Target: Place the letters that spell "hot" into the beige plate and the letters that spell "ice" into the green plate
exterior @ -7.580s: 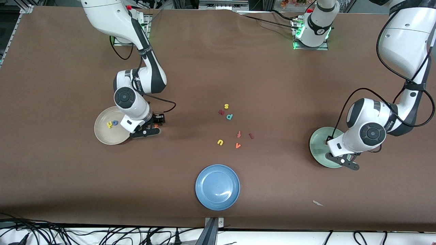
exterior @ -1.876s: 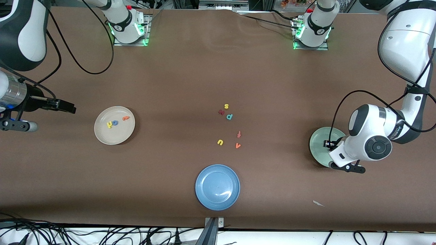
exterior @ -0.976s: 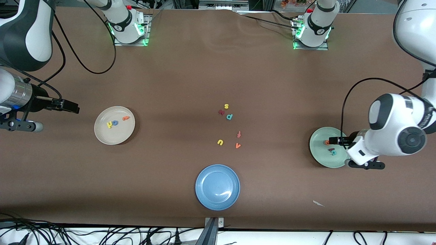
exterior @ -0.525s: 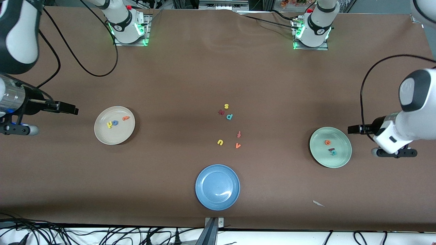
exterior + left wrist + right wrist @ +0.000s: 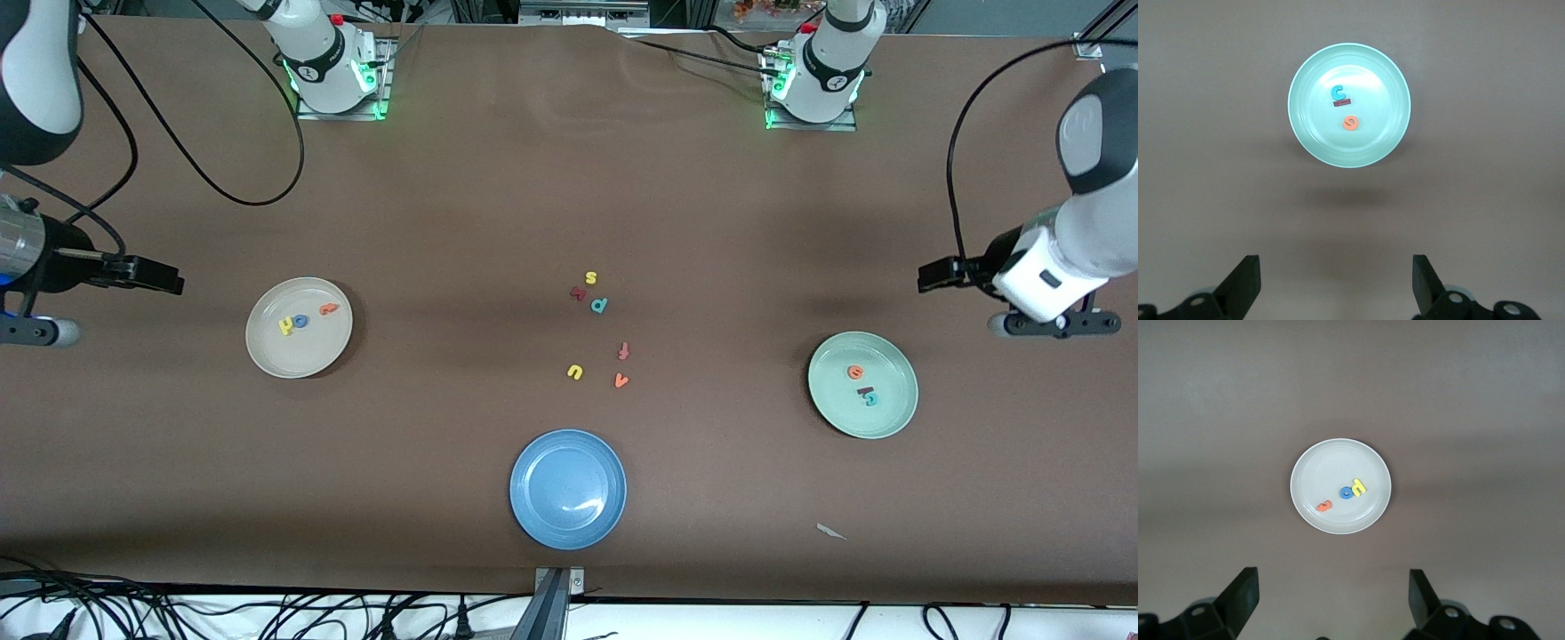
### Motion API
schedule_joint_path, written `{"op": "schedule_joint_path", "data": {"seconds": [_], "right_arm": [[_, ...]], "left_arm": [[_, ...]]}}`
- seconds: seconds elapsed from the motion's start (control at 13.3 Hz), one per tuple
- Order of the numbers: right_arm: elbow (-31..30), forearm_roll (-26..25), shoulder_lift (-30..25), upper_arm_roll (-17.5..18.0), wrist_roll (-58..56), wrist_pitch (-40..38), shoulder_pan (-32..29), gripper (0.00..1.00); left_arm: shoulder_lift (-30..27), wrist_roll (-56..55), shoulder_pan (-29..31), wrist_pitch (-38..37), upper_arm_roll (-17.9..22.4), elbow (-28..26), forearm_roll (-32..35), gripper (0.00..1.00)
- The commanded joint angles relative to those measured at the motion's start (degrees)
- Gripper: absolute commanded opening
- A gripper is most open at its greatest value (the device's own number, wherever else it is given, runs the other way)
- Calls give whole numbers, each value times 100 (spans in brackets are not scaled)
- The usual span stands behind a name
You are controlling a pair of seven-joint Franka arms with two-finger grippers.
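Blue plate nearest the camera; six loose letters mid-table.

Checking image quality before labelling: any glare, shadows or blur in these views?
Front view: a white glare streak on the glossy round blue plate, soft shadow bands on the brown table. Left wrist view: faint shadow beside the pale mint-green plate. Right wrist view: soft, the small foam letters blurred.

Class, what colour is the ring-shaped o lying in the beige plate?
Blue. The o shows best in the right wrist view, between the other two letters.
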Motion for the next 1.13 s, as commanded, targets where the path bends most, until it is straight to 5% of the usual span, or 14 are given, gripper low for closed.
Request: {"op": "schedule_joint_path", "data": {"seconds": [0.0, 0.3, 1.05], "right_arm": [[-475, -99, -307, 178, 51, 366, -169, 99], [-459, -73, -291, 170, 51, 341, -161, 100], [-398, -11, -326, 143, 103, 314, -143, 100]], "left_arm": [[-887, 198, -241, 54, 228, -596, -175, 100], [-1390, 215, -312, -122, 271, -632, -175, 100], [-1276, 268, -215, -113, 272, -526, -175, 100]]}}
